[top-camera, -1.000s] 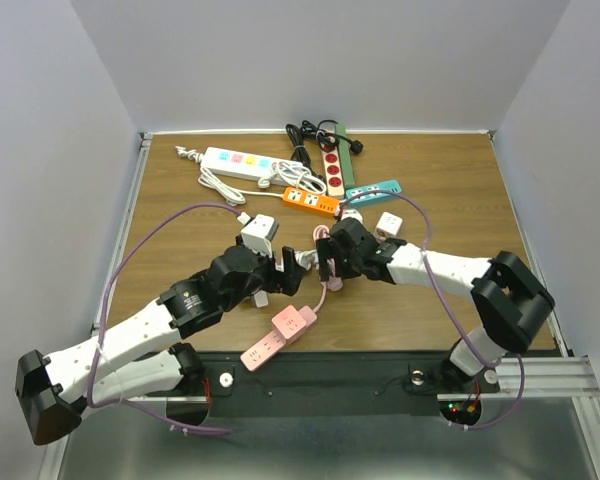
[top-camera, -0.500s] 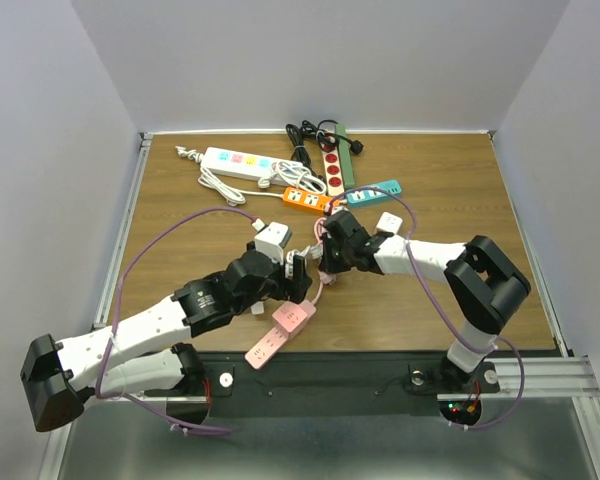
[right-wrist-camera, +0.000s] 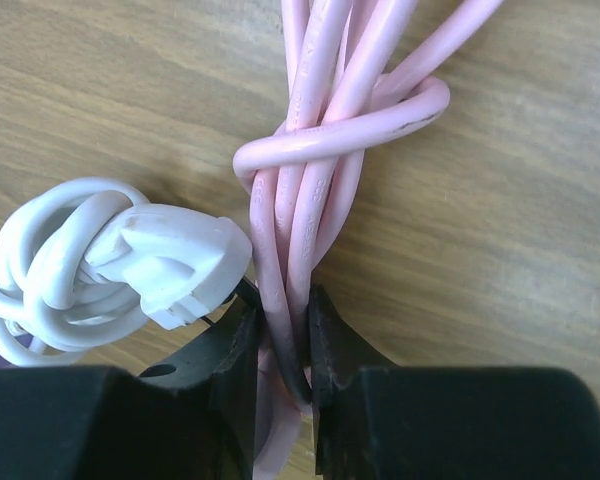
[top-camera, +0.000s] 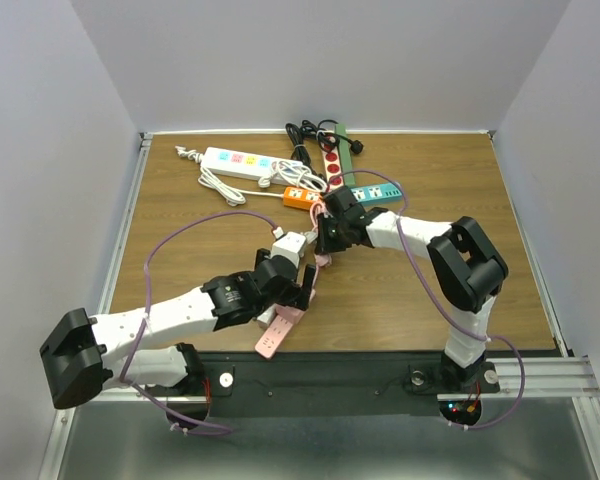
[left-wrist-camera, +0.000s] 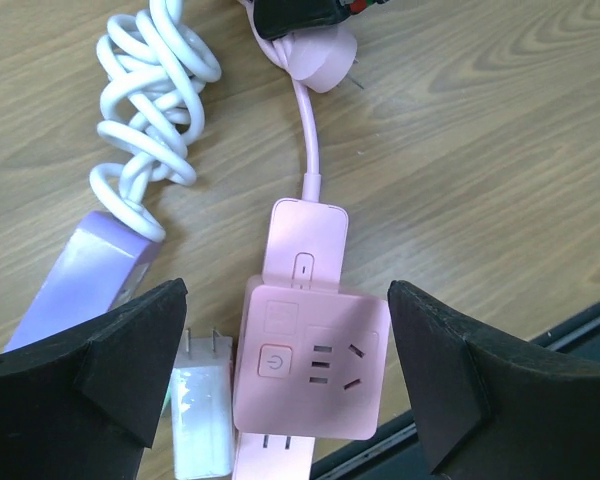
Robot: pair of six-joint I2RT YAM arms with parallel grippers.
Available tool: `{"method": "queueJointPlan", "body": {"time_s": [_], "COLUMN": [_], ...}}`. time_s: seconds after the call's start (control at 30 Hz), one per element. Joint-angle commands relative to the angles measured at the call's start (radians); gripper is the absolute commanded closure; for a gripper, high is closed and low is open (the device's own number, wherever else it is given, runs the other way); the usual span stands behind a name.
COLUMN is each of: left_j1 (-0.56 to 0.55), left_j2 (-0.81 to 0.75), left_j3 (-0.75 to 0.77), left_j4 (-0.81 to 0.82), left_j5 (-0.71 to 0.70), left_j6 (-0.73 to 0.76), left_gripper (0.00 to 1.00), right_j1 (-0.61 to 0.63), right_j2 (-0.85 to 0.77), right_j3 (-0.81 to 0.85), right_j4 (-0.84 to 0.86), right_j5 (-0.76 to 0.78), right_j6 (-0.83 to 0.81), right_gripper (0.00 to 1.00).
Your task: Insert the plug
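My left end effector (left-wrist-camera: pixel 282 300) hangs over the near part of the counter (left-wrist-camera: pixel 500 180) with its two fingers wide apart and holding nothing. Directly under it, between the fingers, lies the pink power strip (left-wrist-camera: pixel 310 365), face up, so that I see its round button and the socket holes beside it. Just at the left of this strip a small white adapter (left-wrist-camera: pixel 200 405) lies on its side with two metal pins pointing away from me, and next to it there is a lilac strip (left-wrist-camera: pixel 75 290) whose white cord (left-wrist-camera: pixel 145 110) is coiled in loops farther away. The pink cord (right-wrist-camera: pixel 315 150) leaves the far end of the pink power strip and goes straight to the pink plug (left-wrist-camera: pixel 327 58), which is beyond the strip and not in any socket. My right end effector (right-wrist-camera: pixel 280 345) is there, and its fingers are pressed together on the strands of this pink cord, which is bundled and wrapped by one loop of itself. A white plug (right-wrist-camera: pixel 180 262) with its own bundle of white cable lies touching the left side of the right fingers. In the top view, several other power strips, a white one (top-camera: pixel 238 162), an orange one (top-camera: pixel 302 198) and a teal one (top-camera: pixel 380 190), lie at the far side of the counter.
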Motion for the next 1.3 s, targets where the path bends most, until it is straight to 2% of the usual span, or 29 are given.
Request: {"method": "queueJointPlan", "body": {"time_s": [0.0, 0.37, 0.53, 0.9, 1.2, 1.27], "left_j1": [-0.004, -0.004, -0.005, -0.007, -0.022, -0.022], "left_j2": [0.027, 0.088, 0.125, 0.146, 0.14, 0.145], "left_j3": [0.065, 0.097, 0.112, 0.072, 0.043, 0.037], "left_j4": [0.01, 0.028, -0.03, -0.035, -0.058, -0.059], "left_j5": [-0.07, 0.042, 0.01, -0.007, 0.013, 0.022], "left_j6": [0.021, 0.016, -0.01, -0.041, -0.061, -0.059], "left_gripper": [0.06, 0.06, 0.06, 0.07, 0.09, 0.13], "right_j1": [-0.092, -0.132, -0.134, -0.138, -0.147, -0.149], "right_j2": [0.078, 0.142, 0.142, 0.147, 0.151, 0.153], "right_j3": [0.067, 0.131, 0.134, 0.133, 0.139, 0.14], "right_j4": [0.067, 0.063, 0.06, 0.061, 0.058, 0.058], "right_j5": [0.149, 0.134, 0.119, 0.114, 0.119, 0.119], "right_j6": [-0.081, -0.097, -0.095, -0.091, -0.089, -0.088], "right_gripper": [1.0, 1.0, 1.0, 1.0, 1.0, 1.0]}}
